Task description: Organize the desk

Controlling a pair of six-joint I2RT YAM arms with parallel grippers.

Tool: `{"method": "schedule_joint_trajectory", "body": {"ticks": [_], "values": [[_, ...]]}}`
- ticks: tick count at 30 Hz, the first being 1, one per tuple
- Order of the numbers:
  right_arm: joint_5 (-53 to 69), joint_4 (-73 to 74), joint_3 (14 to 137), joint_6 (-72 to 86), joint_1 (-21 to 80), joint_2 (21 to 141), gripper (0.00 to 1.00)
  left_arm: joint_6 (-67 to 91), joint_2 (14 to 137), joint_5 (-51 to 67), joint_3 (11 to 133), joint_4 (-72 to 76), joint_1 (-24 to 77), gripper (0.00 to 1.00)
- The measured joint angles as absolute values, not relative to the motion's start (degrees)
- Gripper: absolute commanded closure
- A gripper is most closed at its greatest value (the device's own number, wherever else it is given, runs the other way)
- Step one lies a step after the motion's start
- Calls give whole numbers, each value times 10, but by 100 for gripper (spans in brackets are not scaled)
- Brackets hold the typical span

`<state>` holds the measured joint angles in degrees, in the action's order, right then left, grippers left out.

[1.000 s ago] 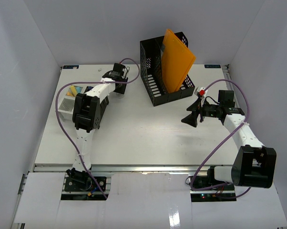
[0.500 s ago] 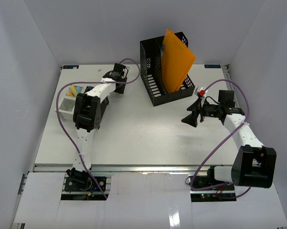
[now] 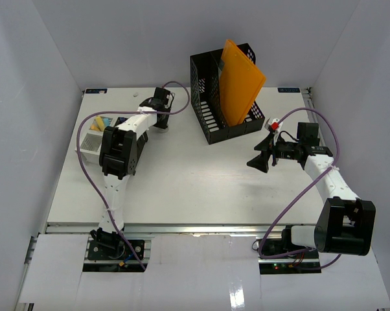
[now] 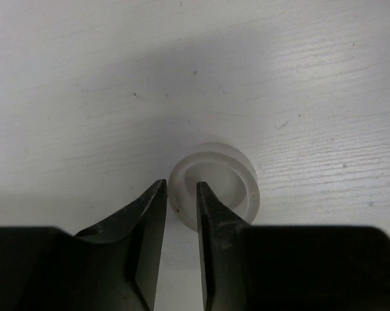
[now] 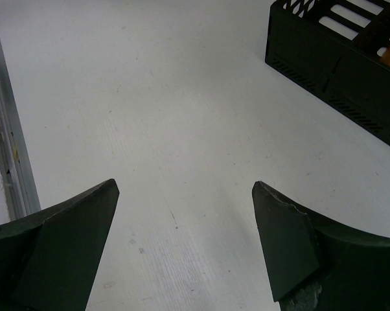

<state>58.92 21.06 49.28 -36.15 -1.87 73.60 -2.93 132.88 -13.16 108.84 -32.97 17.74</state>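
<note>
The left claw (image 4: 181,184) stands narrow, pointing down at a small white ring (image 4: 224,184) that lies flat on the bench (image 4: 85,78). The ring's near rim sits in the slit between the tips, but I can't tell whether they pinch it. The right claw (image 5: 185,184) gapes wide with nothing in it. Bare bench lies beneath it, and a black mesh holder (image 5: 337,58) stands ahead to its right.

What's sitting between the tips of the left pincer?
The rim of a small white ring on the desk; the left wrist view shows the left pincer straddling it.
</note>
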Motion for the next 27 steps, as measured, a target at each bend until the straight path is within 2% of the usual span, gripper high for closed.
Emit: {"method": "schedule_joint_trajectory", "body": {"ticks": [4, 16, 19, 22, 25, 27], "values": [[589, 211, 493, -362, -19, 736, 10, -26, 1329, -127, 1085, -328, 177, 100], [593, 213, 493, -362, -26, 736, 10, 10, 1288, -65, 1060, -329, 176, 100], [594, 214, 493, -362, -26, 736, 10, 35, 1200, -38, 997, -319, 174, 100], [597, 215, 493, -362, -27, 736, 10, 71, 1051, -18, 910, -273, 156, 100], [600, 217, 493, -362, -27, 736, 10, 113, 914, 10, 839, -220, 93, 100], [602, 217, 493, -362, -28, 736, 10, 158, 828, 40, 773, -171, -6, 100]]}}
